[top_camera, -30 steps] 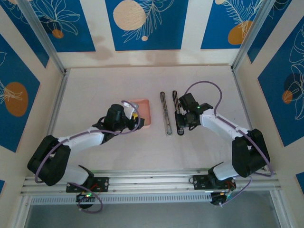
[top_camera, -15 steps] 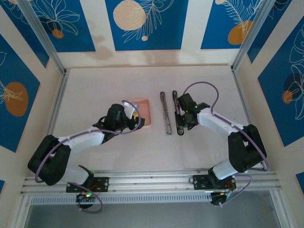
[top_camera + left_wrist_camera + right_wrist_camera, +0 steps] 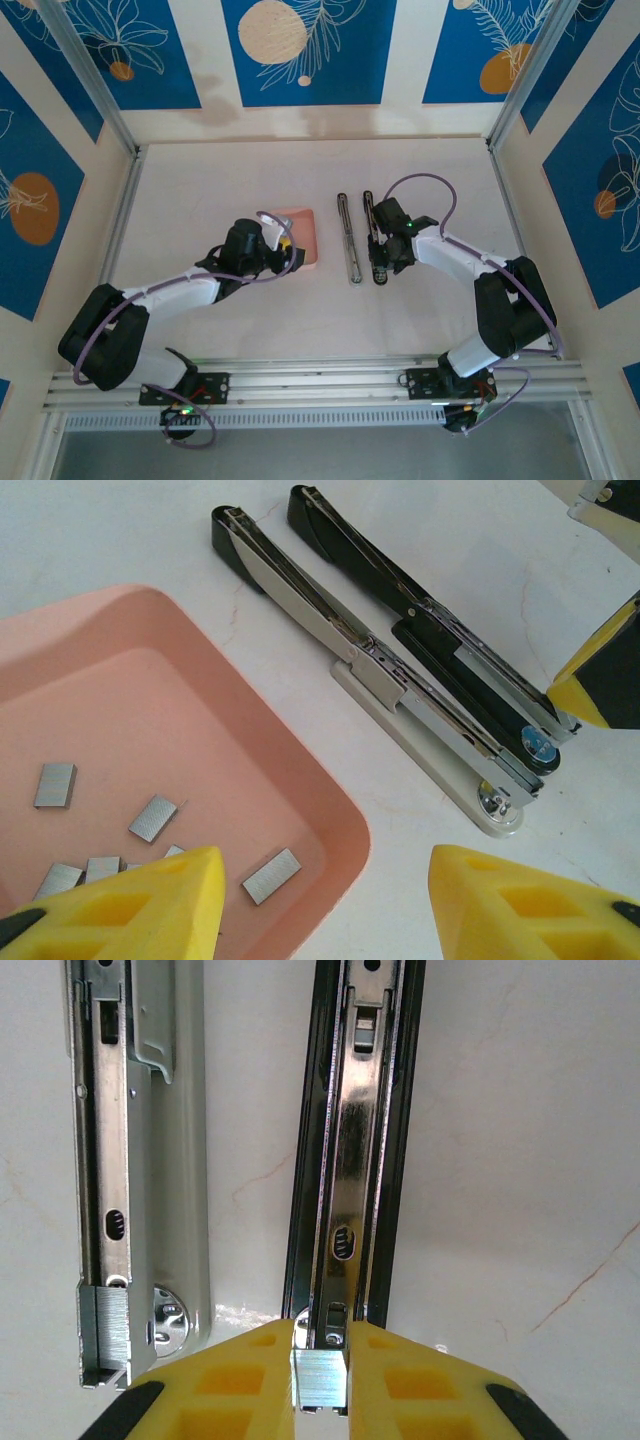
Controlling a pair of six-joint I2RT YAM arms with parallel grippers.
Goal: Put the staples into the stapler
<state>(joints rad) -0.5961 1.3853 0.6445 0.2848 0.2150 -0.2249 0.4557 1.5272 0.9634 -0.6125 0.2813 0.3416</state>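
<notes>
Right fingers (image 3: 245,1352) clamped on one staple strip (image 3: 320,1380) at the near end of the black stapler's (image 3: 355,1160) open magazine channel. Spare staples (image 3: 155,818) lie in the pink tray (image 3: 300,770) to the left, left fingers (image 3: 130,905) apart above it. Best approach: keep the strip parallel and centred in the channel, seat it, then release.
</notes>
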